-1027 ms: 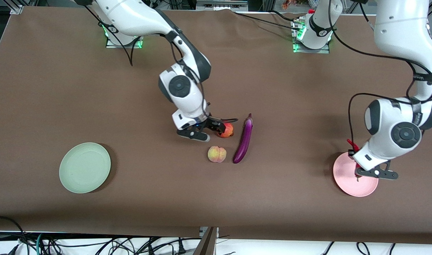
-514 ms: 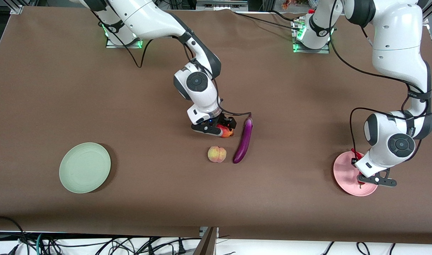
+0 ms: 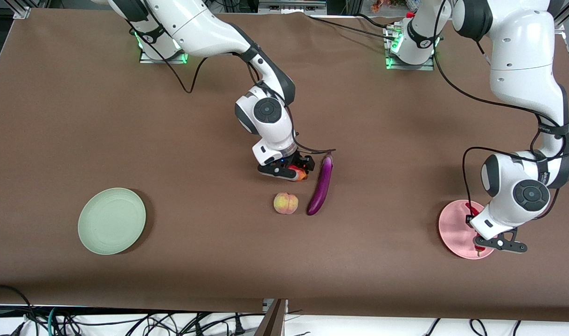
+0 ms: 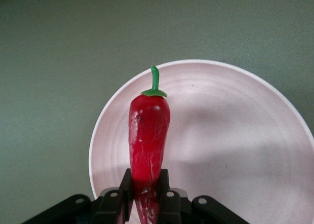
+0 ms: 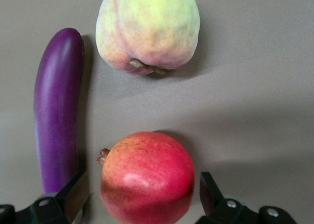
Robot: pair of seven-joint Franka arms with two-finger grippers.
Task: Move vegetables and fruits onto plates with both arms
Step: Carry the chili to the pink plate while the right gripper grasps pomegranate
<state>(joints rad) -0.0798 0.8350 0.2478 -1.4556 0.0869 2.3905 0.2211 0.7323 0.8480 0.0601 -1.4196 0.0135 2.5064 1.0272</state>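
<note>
Brown cloth covered the table point(image 3: 126, 116). Over its middle the right arm's gripper point(image 3: 291, 170) sat low with its fingers point(image 5: 73, 192) spread wide, one on each side of the red fruit point(image 5: 147, 177), with gaps showing between pads and skin. Toward the left arm's end, the left gripper point(image 3: 492, 245) hung over the pink plate point(image 3: 452, 228), its fingers pinched together on the red chili pepper point(image 4: 148, 135), green stem pointing away from the claw. A mint green plate point(image 3: 112, 220) lay bare toward the right arm's end. The purple eggplant point(image 3: 321, 186) lay just beside the red fruit, and the peach point(image 3: 285, 203) sat nearer the front camera, beside the eggplant's rounded end.
</note>
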